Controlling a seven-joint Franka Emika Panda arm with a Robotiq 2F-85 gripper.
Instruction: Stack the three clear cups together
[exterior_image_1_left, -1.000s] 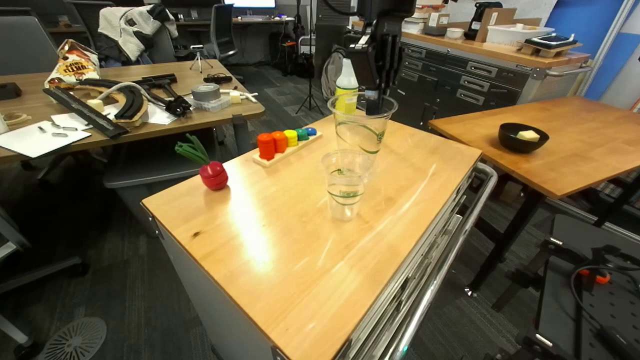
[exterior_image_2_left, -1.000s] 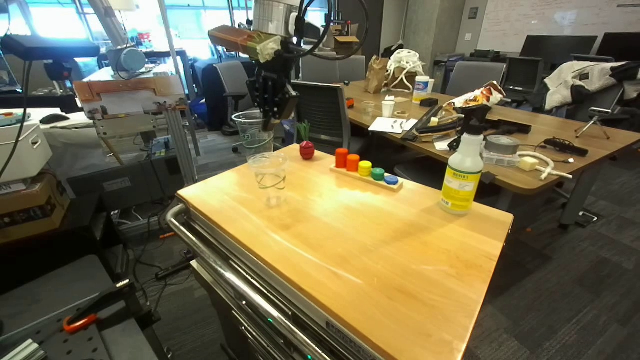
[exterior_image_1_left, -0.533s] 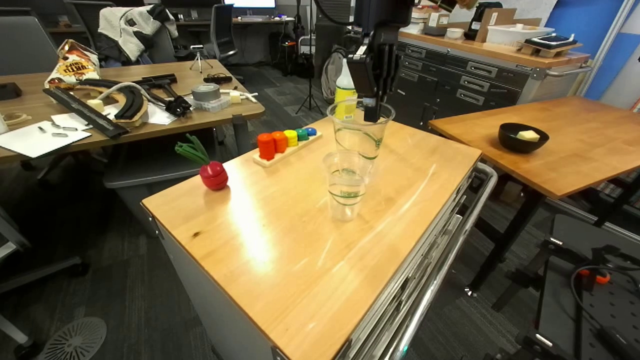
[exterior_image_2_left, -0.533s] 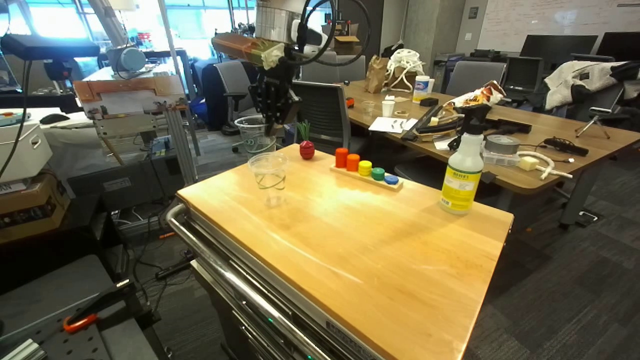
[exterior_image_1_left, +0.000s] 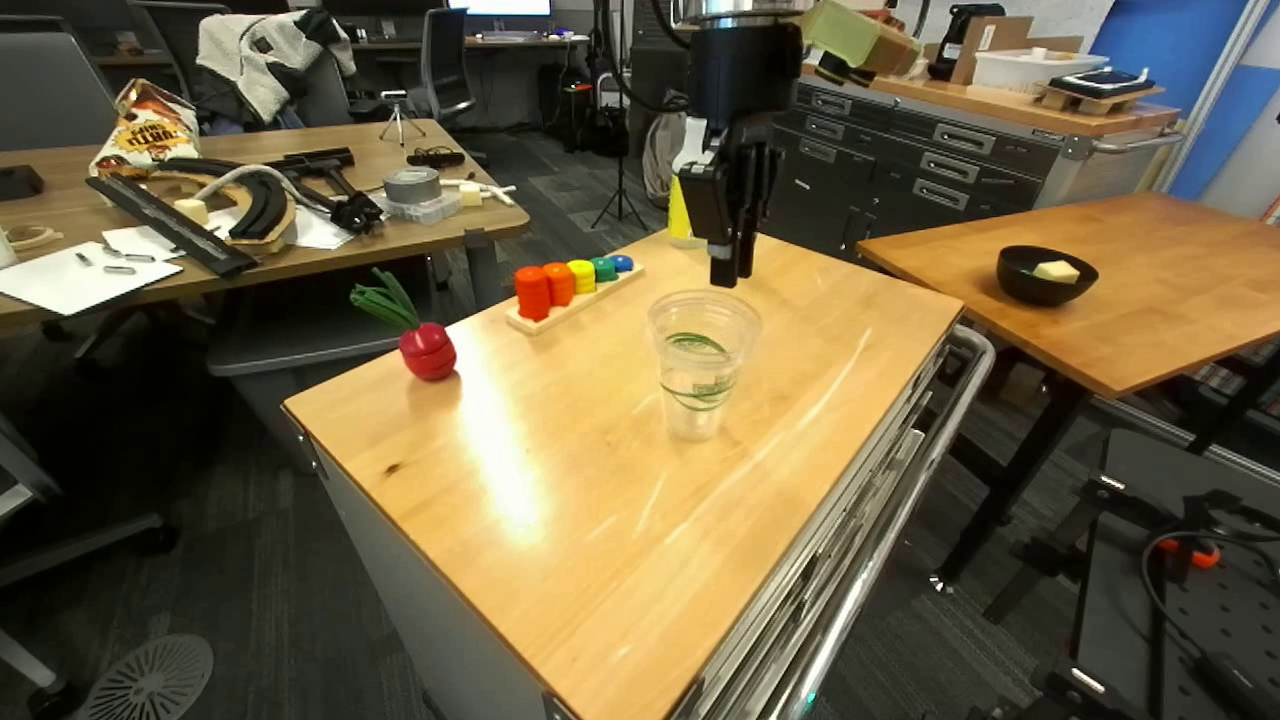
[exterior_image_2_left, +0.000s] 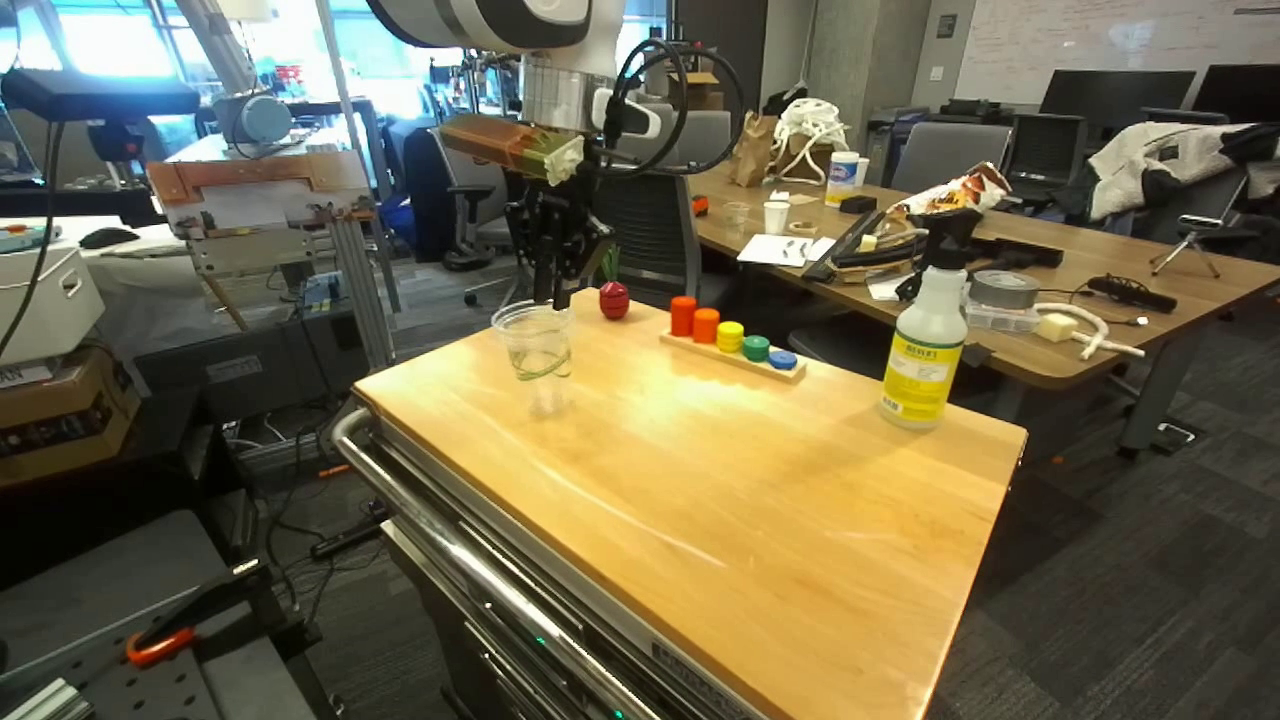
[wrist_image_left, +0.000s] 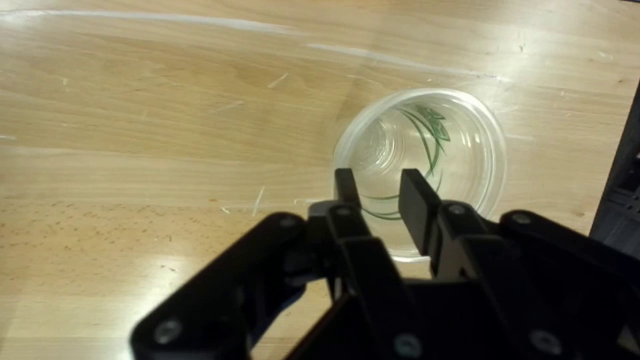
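The clear cups (exterior_image_1_left: 703, 375) stand nested as one upright stack on the wooden cart top, with green print on their sides. The stack also shows in an exterior view (exterior_image_2_left: 540, 360) near the cart's handle side. The count of cups in the stack cannot be told, because they are transparent and overlap. In the wrist view the stack's round rim (wrist_image_left: 492, 150) lies below the fingers. My gripper (wrist_image_left: 375, 177) has its two fingers apart with nothing between them. In both exterior views the gripper (exterior_image_1_left: 733, 272) is just above the rim, at one side of it (exterior_image_2_left: 560, 298).
A yellow-labelled spray bottle (exterior_image_2_left: 918, 360) stands at one cart corner. A row of coloured pegs on a wooden base (exterior_image_1_left: 575, 285) and a red radish toy (exterior_image_1_left: 428, 352) stand along the edge. A black bowl (exterior_image_1_left: 1045, 290) is on a separate table. A metal handle (exterior_image_2_left: 480, 570) runs along the cart.
The upper cup, earlier at my gripper above the cup or cups on the cart, has come down and now sits nested there. My gripper has moved down and its fingers are apart from the cup.
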